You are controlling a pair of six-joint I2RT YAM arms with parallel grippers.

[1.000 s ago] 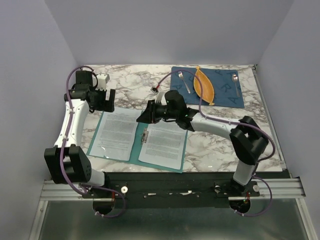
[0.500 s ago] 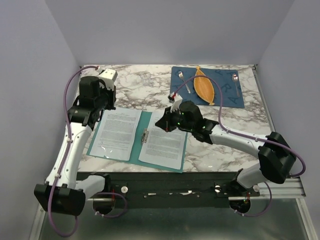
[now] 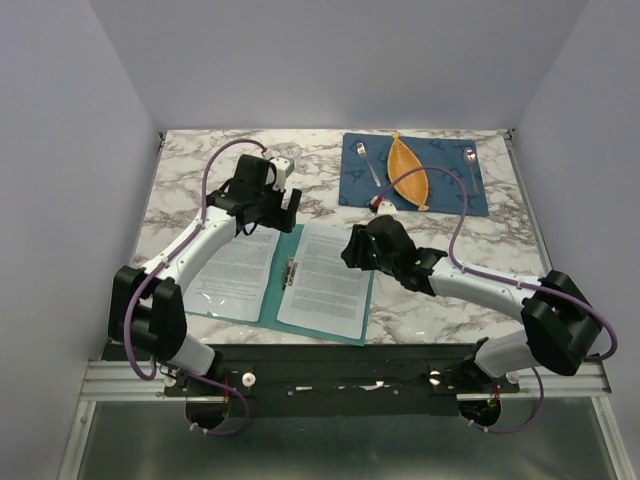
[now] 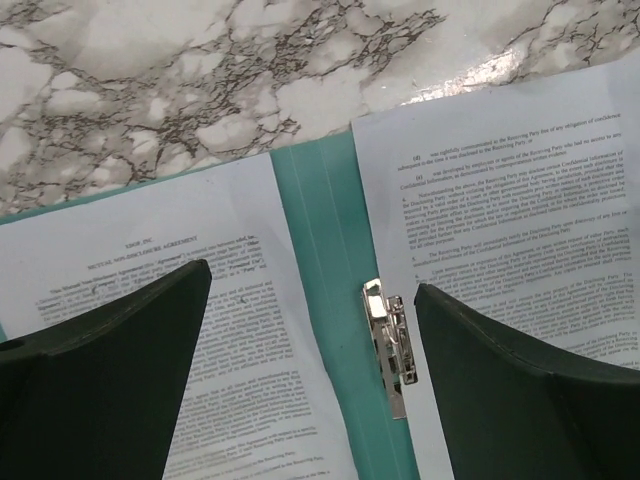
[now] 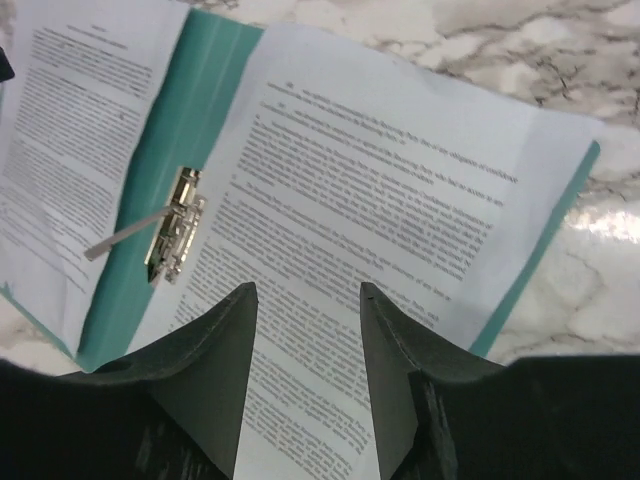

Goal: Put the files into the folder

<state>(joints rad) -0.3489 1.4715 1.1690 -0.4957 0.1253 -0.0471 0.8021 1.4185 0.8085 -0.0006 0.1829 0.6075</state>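
At about 7 o'clock from the middle of the marble table (image 3: 180, 185) lies the folder (image 4: 320, 230), opened flat with its teal inner side up. The files (image 3: 325, 285) are lying inside it: one printed sheet on the left half and one on the right half, with the teal spine bare between them. On the spine sits a small metal clip (image 4: 390, 345), and the right wrist view shows its thin lever standing out toward the left sheet. A thin teal line shows along the far edge of the left sheet. The right sheet covers the far edge of its half, and teal shows only along its right side and near edge.

The left gripper (image 4: 312, 280) hangs above the folder at 12 o'clock, over the spine, with its fingers very wide apart and nothing between them. The right gripper (image 5: 307, 292) hangs above the right sheet, at about 2 o'clock from the clip. Its fingers are apart by a narrower gap and hold nothing.

At 1 o'clock on the table is a dark blue placemat (image 3: 455, 195). It carries an orange leaf-shaped dish (image 3: 408, 175) and two pieces of metal cutlery (image 3: 368, 166), one on each side of the dish.
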